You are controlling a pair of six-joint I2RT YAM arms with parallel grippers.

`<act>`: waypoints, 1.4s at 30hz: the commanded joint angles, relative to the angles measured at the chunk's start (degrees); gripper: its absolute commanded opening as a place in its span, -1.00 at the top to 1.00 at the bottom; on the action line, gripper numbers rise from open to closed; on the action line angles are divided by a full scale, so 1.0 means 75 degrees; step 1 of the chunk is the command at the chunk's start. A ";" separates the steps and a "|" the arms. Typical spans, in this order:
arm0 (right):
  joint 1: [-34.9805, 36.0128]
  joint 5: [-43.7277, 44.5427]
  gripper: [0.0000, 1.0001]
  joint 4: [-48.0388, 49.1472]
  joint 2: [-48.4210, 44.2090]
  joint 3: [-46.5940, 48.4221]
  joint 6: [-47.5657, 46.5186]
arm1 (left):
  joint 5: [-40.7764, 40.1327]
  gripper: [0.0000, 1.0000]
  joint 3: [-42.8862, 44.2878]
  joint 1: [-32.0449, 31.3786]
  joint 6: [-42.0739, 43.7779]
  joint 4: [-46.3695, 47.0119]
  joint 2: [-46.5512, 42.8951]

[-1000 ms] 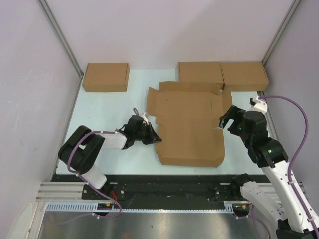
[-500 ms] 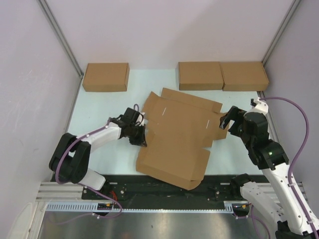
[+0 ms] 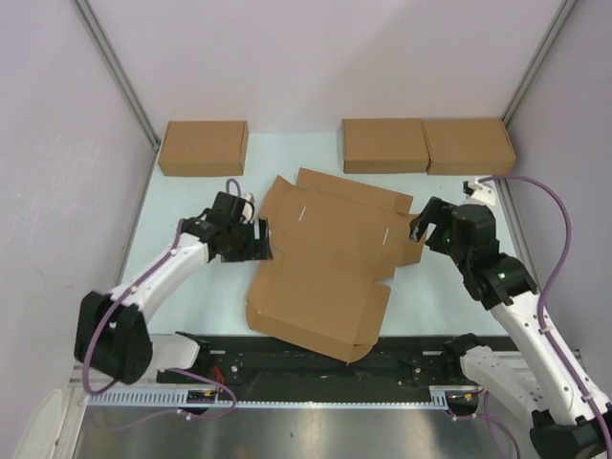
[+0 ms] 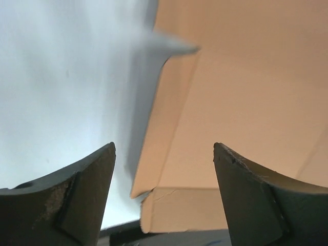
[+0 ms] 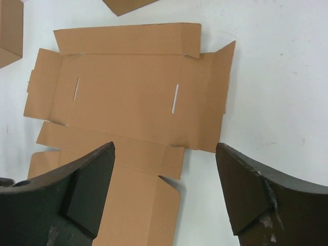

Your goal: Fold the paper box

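One paper box (image 3: 325, 273) is present: a flat die-cut sheet, unfolded, lying skewed on the table (image 3: 177, 201) between the two grippers. Two slits are cut in its far panel; both show in the right wrist view. Its near corner reaches past the table edge onto the black rail (image 3: 430, 356).

The left gripper (image 3: 260, 239) is level with the sheet's left edge, just beside it. Its jaws are apart. In the left wrist view that edge and a flap run ahead of the fingers (image 4: 84, 197) and nothing is clamped between them.

The right gripper (image 3: 422, 228) is at the sheet's right side flap, above it. Its jaws are also apart and hold nothing. It does not touch the flap.

Three closed cardboard boxes lie along the far table edge, beyond both grippers:
- One (image 3: 203, 147) beyond the left gripper, well apart from the sheet.
- Two (image 3: 384, 144) (image 3: 469, 145), side by side and touching, beyond the right gripper. The nearer of them lies just beyond the sheet's far flap.
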 commanded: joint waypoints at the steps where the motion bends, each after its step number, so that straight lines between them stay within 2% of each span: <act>1: 0.0516 0.0589 -0.58 0.1058 0.0734 0.0020 0.0238 | -0.0133 -0.64 0.0551 0.0009 -0.0724 0.1043 -0.1311; 2: 0.0668 0.1172 -0.54 0.1466 0.0899 0.0009 0.0273 | -0.0005 -0.62 0.0388 -0.0002 -0.0854 0.1456 -0.1475; 3: 0.0855 0.1282 -0.51 0.1737 0.1040 0.0009 0.0146 | 0.0043 -0.59 0.0015 -0.0002 -0.1018 0.1854 -0.1651; 5: 0.0997 0.1039 -0.47 0.2439 0.1576 0.0195 -0.0333 | 0.0182 -0.57 -0.0292 -0.0002 -0.1405 0.2664 -0.1922; 7: 0.1278 0.0885 -0.54 0.2723 0.2058 0.0615 -0.1270 | 0.0289 -0.53 -0.0644 -0.0002 -0.1604 0.3156 -0.1865; 10: 0.1210 0.0452 -0.65 0.3110 0.3089 0.1062 -0.1975 | 0.0336 -0.49 -0.0879 -0.0002 -0.1710 0.3241 -0.1619; 14: 0.0916 -0.0368 -0.68 0.3520 0.4425 0.1963 -0.2608 | 0.0126 -0.46 -0.1358 -0.0002 -0.1862 0.3276 -0.1559; 19: 0.0658 -0.1854 -0.68 0.4525 0.6031 0.2458 -0.3568 | 0.0137 -0.42 -0.1887 -0.0002 -0.2425 0.3686 -0.1711; 22: 0.0517 -0.2722 -0.65 0.4681 0.6733 0.2774 -0.3793 | 0.0207 -0.40 -0.2192 -0.0014 -0.2636 0.3944 -0.1735; 25: 0.0517 -0.2818 -0.64 0.4902 0.7471 0.3183 -0.4284 | 0.0184 -0.39 -0.2368 -0.0014 -0.2695 0.3956 -0.1630; 30: 0.0366 -0.2853 -0.62 0.4799 0.8469 0.4061 -0.5173 | 0.0289 -0.38 -0.2613 -0.0014 -0.2940 0.4073 -0.1583; 34: 0.0178 -0.3216 -0.59 0.4004 0.9360 0.5140 -0.5842 | 0.0488 -0.36 -0.2930 -0.0026 -0.3245 0.4319 -0.1676; 38: -0.0045 -0.3754 -0.55 0.3475 1.0157 0.6369 -0.6020 | 0.0605 -0.35 -0.3164 -0.0084 -0.3363 0.4460 -0.1618; 42: -0.0081 -0.4072 -0.51 0.3193 1.0812 0.6980 -0.6183 | 0.0687 -0.35 -0.3212 -0.0096 -0.3305 0.4425 -0.1583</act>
